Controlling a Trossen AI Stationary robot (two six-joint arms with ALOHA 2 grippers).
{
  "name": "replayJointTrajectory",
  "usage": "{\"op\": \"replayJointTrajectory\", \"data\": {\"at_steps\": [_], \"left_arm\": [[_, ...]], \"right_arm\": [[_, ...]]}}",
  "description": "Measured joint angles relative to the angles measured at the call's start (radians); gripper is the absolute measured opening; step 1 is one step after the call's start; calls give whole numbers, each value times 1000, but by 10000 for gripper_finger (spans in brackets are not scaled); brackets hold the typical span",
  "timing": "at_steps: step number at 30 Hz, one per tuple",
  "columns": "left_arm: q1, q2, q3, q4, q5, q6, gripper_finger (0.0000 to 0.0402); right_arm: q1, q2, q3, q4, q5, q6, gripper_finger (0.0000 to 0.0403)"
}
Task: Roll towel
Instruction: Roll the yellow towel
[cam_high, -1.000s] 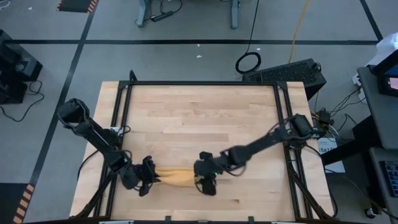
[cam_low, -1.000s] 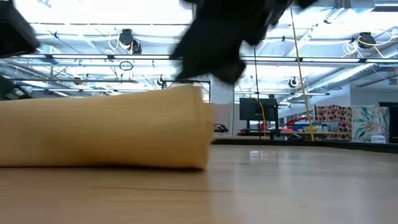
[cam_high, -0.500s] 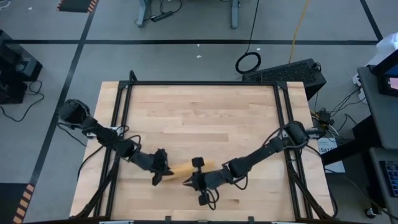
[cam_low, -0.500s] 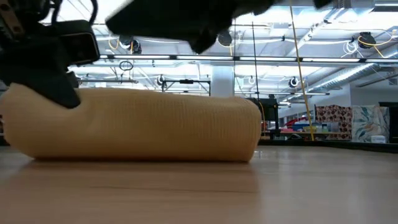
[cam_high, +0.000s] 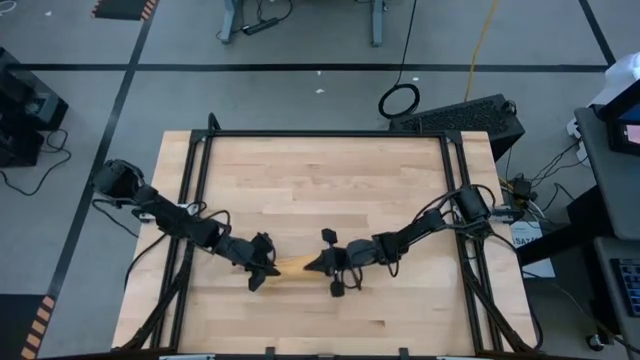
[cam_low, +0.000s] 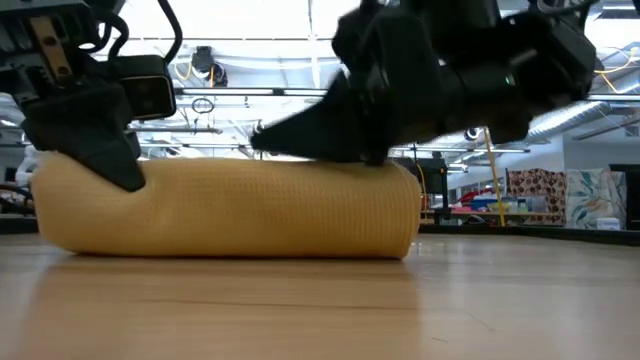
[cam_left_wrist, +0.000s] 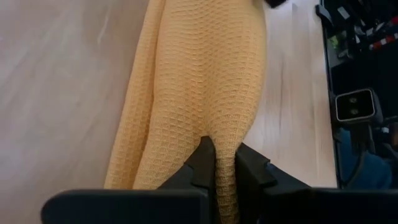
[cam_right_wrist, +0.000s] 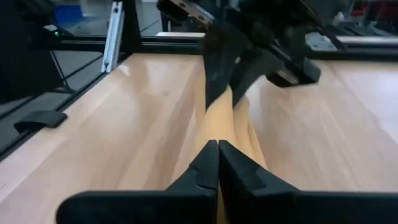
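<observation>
The mustard-yellow towel (cam_high: 292, 265) lies as a thick roll (cam_low: 230, 210) on the wooden table, a little nearer its near edge, lengthwise from left to right. My left gripper (cam_high: 265, 270) is at the roll's left end (cam_low: 80, 190), shut on cloth. My right gripper (cam_high: 316, 265) comes in level from the right with its fingers shut, pointing toward the table's left. It lies over the top of the roll's right half (cam_low: 340, 170). The right wrist view shows the towel (cam_right_wrist: 224, 121) running away beyond the shut fingertips. My left gripper pinches a raised fold of the towel (cam_left_wrist: 225, 146) between its two fingers, at the roll's left end. The fingers (cam_low: 115, 160) come from above, slanting in from the table's left. The roll rests on the table, dented where the fingers sit. My right gripper lies with its shut fingers (cam_low: 300, 140) along the top of the roll (cam_low: 350, 168) near its right end, coming level from the table's right. Whether a layer of cloth is caught between the fingertips (cam_right_wrist: 208, 155), I cannot tell.
Bare wood (cam_high: 320, 190) stretches toward the far edge behind the towel. Black frame rails (cam_high: 200, 190) run along the table's left and right (cam_high: 452, 170) sides. Cables hang from both arms near the grippers.
My right gripper has tipped from pointing down to lying level, pointing left, and gone toward the far edge onto the roll's top. My left gripper has gone right and toward the far edge with the towel's left end. The towel now lies shorter between the two grippers.
</observation>
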Motion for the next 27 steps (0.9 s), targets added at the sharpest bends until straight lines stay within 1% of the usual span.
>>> {"op": "replayJointTrajectory", "data": {"at_steps": [3,6,10,13,15,18,20,24,26,27], "left_arm": [[17,0,0,-1,11,4,34],[29,0,0,-2,30,6,34],[40,0,0,-4,49,6,34],[40,0,0,0,52,34,35],[40,0,0,5,49,62,43],[40,-8,0,1,74,125,71],[40,-23,0,-7,128,159,98],[58,-100,0,-85,237,157,156],[64,-156,0,-100,236,156,178],[65,-186,0,-95,218,157,186]], "right_arm": [[-7,4,-32,20,0,41,1],[-7,25,-42,15,38,63,1],[-24,83,-39,88,43,66,1],[-48,132,-38,128,40,130,0],[-58,160,-36,145,33,172,0],[-66,194,-34,170,18,222,0],[-66,208,-34,182,15,240,0],[-66,213,-34,181,15,259,0],[-66,214,-35,184,15,262,0],[-66,214,-35,184,16,261,0]]}}
